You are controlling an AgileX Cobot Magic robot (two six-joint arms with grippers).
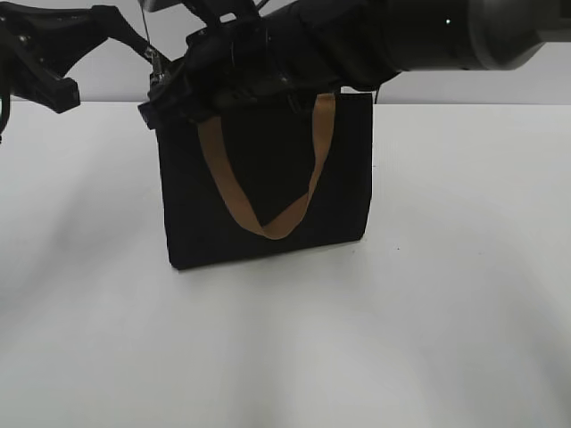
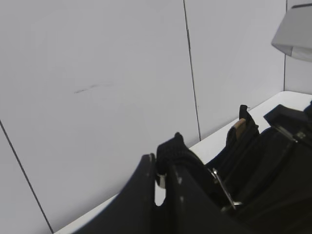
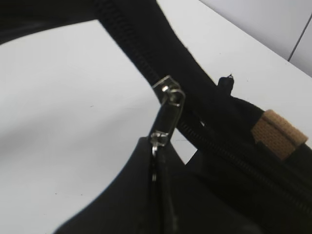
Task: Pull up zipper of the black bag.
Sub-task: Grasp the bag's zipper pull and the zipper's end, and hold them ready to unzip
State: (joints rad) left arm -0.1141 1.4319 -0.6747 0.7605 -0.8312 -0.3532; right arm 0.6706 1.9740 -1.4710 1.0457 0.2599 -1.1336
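Observation:
The black bag (image 1: 268,178) stands upright on the white table with a tan strap handle (image 1: 268,223) hanging down its front. My left gripper (image 1: 153,61) is above and to the left of the bag's top left corner, and in the left wrist view it (image 2: 160,171) is shut on a black fabric tab at the end of the bag's top edge. My right gripper (image 1: 165,94) reaches across the bag's top from the right. In the right wrist view it (image 3: 157,146) is shut on the ring pull of the zipper's silver slider (image 3: 169,89), which sits on the black zipper line (image 3: 127,48).
The white table (image 1: 428,312) extends all around the bag, with a pale wall (image 2: 97,73) behind. A tan strap end (image 3: 275,132) is sewn beside the zipper. The right arm (image 1: 401,31) spans the bag's top.

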